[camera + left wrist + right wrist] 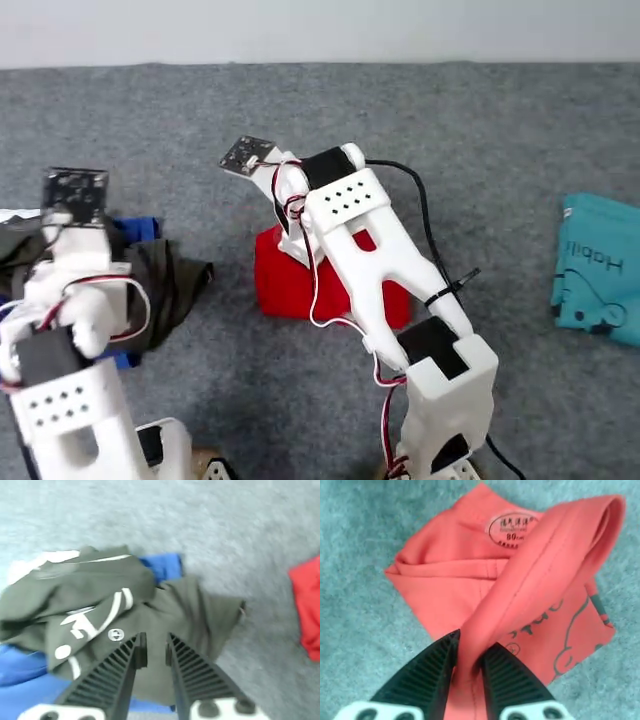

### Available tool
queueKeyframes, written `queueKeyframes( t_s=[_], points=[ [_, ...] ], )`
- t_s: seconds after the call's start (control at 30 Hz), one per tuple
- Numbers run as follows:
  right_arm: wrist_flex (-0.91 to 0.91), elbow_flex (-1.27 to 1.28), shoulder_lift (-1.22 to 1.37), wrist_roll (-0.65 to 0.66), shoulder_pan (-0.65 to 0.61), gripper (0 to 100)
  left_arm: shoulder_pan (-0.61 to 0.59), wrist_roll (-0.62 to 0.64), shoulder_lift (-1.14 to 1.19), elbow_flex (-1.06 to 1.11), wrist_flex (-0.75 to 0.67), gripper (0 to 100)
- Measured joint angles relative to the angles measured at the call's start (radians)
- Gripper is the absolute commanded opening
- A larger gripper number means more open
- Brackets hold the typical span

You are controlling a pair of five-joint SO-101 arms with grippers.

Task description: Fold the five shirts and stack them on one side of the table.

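Red shirt (285, 288) on grey tabletop (500, 130), pale wall (320, 30) beyond

I seemed to be running a robotics lab bench, not a home. The surface (520, 130) was covered in plain grey felt and ended at a bare white wall (320, 30). The left arm (60, 400) and right arm (370, 240), white printed plastic, carried loose wires (316, 290) and an uncovered circuit board (75, 192).
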Motion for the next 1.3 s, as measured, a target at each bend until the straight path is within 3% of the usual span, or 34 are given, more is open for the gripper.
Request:
queueKeyframes(
  t_s=[0.27, 0.6, 0.73, 0.9, 1.03, 1.3],
  points=[
    [-0.075, 0.0, 0.003, -0.021, 0.002, 1.5, -0.095, 0.0, -0.08, 0.0, 0.06, 8],
    [-0.084, 0.0, 0.015, -0.066, -0.06, 25.0, -0.101, 0.0, -0.106, 0.0, 0.095, 8],
    [-0.057, 0.0, 0.011, -0.094, -0.068, 23.0, -0.101, 0.0, -0.106, 0.0, 0.095, 8],
    [0.078, -0.051, 0.002, -0.058, -0.057, 0.9, -0.101, 0.0, -0.106, 0.0, 0.095, 8],
    [0.19, -0.066, 0.002, 0.035, -0.006, 1.3, -0.101, 0.0, -0.106, 0.0, 0.095, 8],
    [0.195, -0.044, 0.021, 0.094, 0.149, 0.9, -0.18, 0.0, -0.106, 0.0, 0.095, 8]
  ],
)
